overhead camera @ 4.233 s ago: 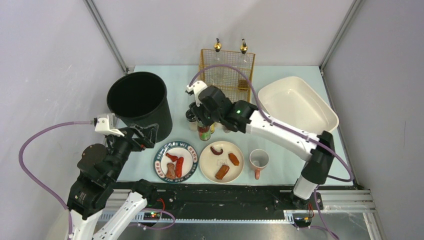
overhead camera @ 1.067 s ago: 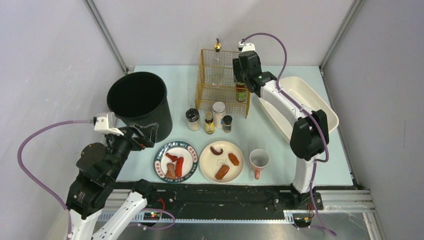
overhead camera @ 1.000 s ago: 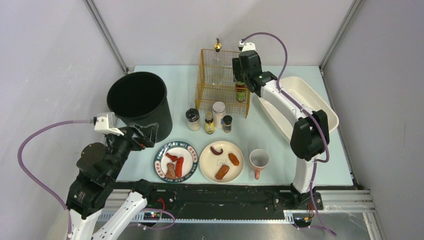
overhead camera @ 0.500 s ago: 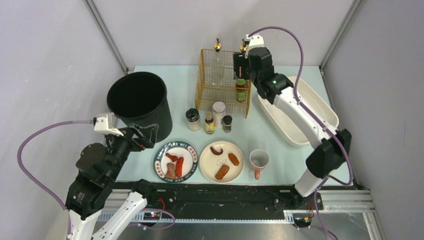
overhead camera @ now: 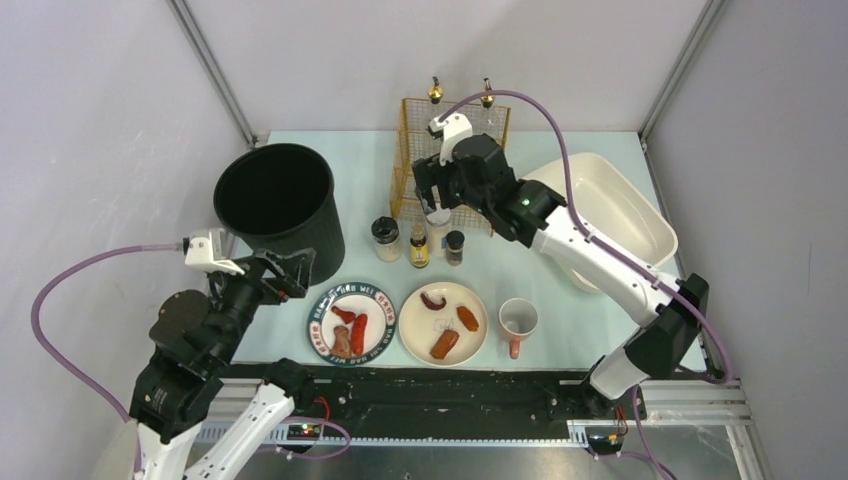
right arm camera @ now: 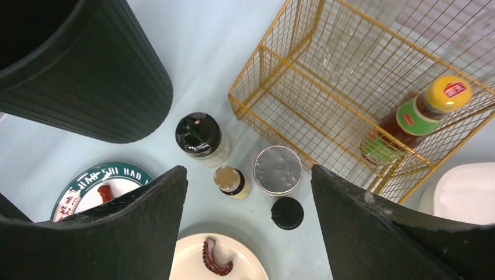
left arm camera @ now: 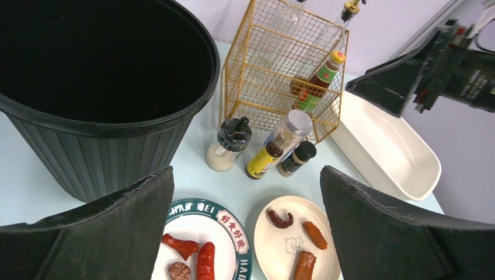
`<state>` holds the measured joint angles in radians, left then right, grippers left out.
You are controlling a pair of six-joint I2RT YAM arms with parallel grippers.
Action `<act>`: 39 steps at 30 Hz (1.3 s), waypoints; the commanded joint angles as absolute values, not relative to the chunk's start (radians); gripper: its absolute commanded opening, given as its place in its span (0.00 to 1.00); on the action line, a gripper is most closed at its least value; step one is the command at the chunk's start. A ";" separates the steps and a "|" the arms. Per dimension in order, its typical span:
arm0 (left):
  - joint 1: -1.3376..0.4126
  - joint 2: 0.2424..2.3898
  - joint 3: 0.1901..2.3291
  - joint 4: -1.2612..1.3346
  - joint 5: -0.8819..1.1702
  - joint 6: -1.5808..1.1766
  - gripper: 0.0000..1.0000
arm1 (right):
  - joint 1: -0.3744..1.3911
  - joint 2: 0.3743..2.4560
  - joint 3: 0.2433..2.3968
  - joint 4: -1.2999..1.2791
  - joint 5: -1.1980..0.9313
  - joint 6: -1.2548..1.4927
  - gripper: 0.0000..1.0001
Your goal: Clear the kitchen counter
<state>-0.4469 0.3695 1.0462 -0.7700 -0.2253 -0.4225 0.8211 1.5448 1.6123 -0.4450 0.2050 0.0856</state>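
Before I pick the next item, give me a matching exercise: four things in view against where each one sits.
Things:
1. yellow-capped sauce bottle
2. silver-lidded jar
3. mug
4. curled tentacle piece

Places:
A. on the cream plate
B. inside the wire basket
C. on the counter, right of the cream plate
D. on the counter just outside the basket, among the small bottles

Pairs: 1-B, 2-D, 3-C, 4-A

Reaches the right arm [overhead camera: 590, 265] far forward and across to the left, wrist bent so the right gripper [overhead camera: 437, 203] points forward and somewhat down, fingers [right arm camera: 87, 233] spread wide with nothing clamped between. Holds the left arm [overhead camera: 200, 335] folded close to its base, left gripper [overhead camera: 290, 272] aimed forward, fingers parted wide around nothing.
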 commanded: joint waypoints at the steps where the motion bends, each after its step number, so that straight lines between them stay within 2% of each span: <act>1: -0.450 0.354 1.036 -0.760 -0.235 -0.439 0.98 | 0.815 1.616 1.605 -0.449 0.196 0.152 0.84; 4: -0.450 0.343 1.030 -0.766 -0.244 -0.430 0.98 | 0.811 1.659 1.613 -0.446 0.191 0.190 0.93; 7: -0.449 0.340 1.027 -0.772 -0.251 -0.429 0.98 | 0.805 1.707 1.617 -0.441 0.180 0.225 0.98; 14: -0.450 0.344 1.015 -0.776 -0.245 -0.426 0.98 | 0.750 1.805 1.649 -0.499 0.137 0.348 0.99; 26: -0.450 0.356 1.003 -0.774 -0.246 -0.415 0.98 | 0.740 1.877 1.611 -0.479 0.195 0.359 1.00; 35: -0.450 0.368 1.000 -0.774 -0.235 -0.400 0.98 | 0.755 1.912 1.621 -0.504 0.221 0.333 0.89; 39: -0.450 0.365 1.002 -0.774 -0.238 -0.400 0.98 | 0.768 1.917 1.636 -0.518 0.255 0.307 0.79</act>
